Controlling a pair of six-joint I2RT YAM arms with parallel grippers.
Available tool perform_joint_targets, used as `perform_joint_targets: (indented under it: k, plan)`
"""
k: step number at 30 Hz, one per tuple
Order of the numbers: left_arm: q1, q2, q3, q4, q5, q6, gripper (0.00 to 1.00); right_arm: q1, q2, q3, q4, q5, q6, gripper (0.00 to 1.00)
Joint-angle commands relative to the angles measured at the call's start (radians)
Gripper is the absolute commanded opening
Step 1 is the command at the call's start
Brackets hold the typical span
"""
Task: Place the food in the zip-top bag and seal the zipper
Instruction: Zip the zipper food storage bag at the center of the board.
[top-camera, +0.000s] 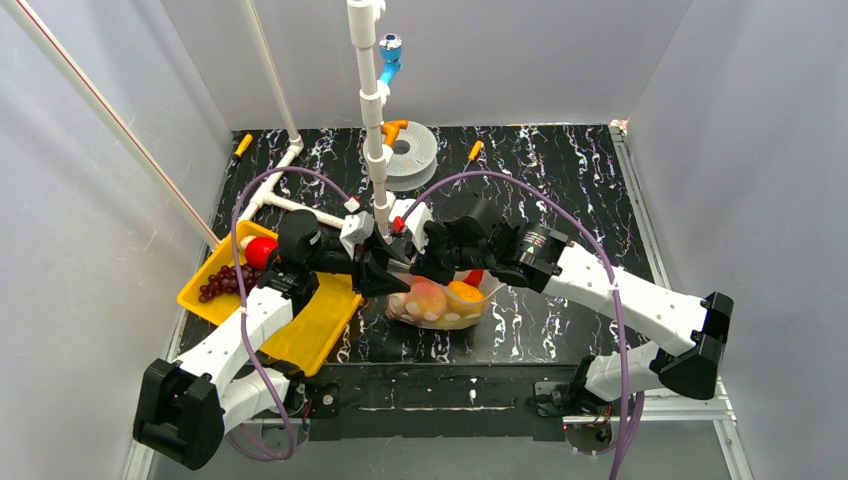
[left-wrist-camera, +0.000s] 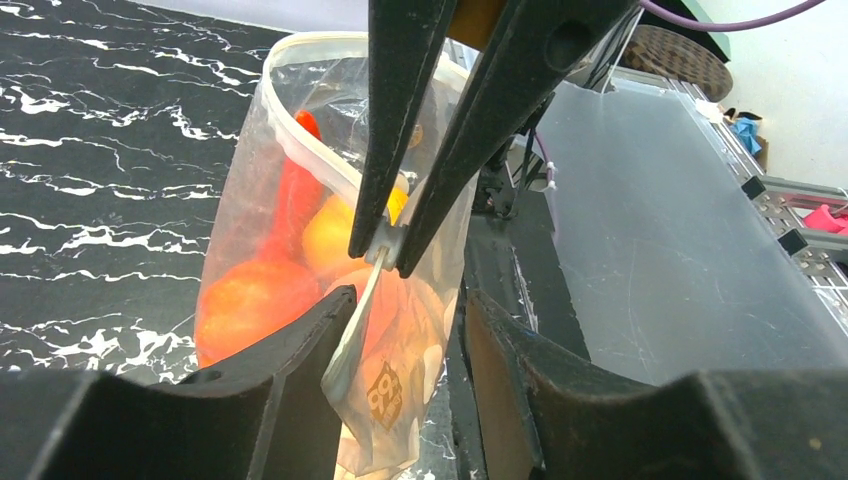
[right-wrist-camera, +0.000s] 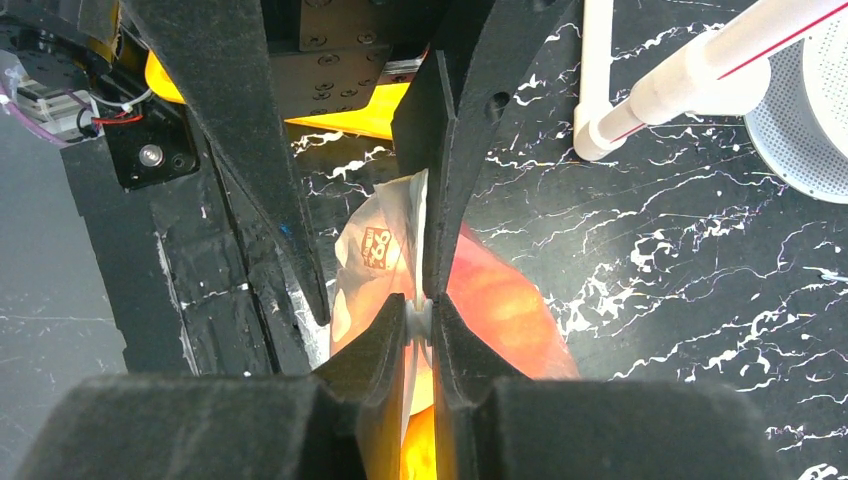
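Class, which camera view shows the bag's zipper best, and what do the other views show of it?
The left wrist view: the zipper loops open above the food, down to the right fingers pinching it. The right wrist view shows only the pinched bit; in the top view it is hidden.

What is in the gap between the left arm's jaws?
A corner of the clear bag hangs there, the jaws of the left gripper open around it, while the right gripper pinches its zipper. The left wrist view shows this.
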Motion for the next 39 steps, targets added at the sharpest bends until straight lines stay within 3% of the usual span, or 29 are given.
perform_joint_targets:
  k: [1,4,9,17,39]
  plan:
    - [-0.008,-0.015,-0.017,0.095,-0.020,-0.032,0.42,-0.006,-0.014,0.020,0.024,-0.014,0.011,0.01]
    - [-0.008,-0.013,-0.013,0.089,-0.026,-0.022,0.31,-0.006,-0.017,0.022,0.024,-0.012,0.011,0.01]
    - [-0.008,-0.023,0.000,0.011,-0.062,0.038,0.00,-0.006,-0.017,0.025,0.011,0.000,0.009,0.01]
    - [0.001,-0.042,0.044,-0.249,-0.224,0.242,0.00,-0.028,-0.082,0.006,-0.052,0.046,-0.008,0.01]
    - [0.077,-0.056,0.049,-0.261,-0.398,0.238,0.00,-0.047,-0.433,-0.211,-0.283,0.180,0.128,0.01]
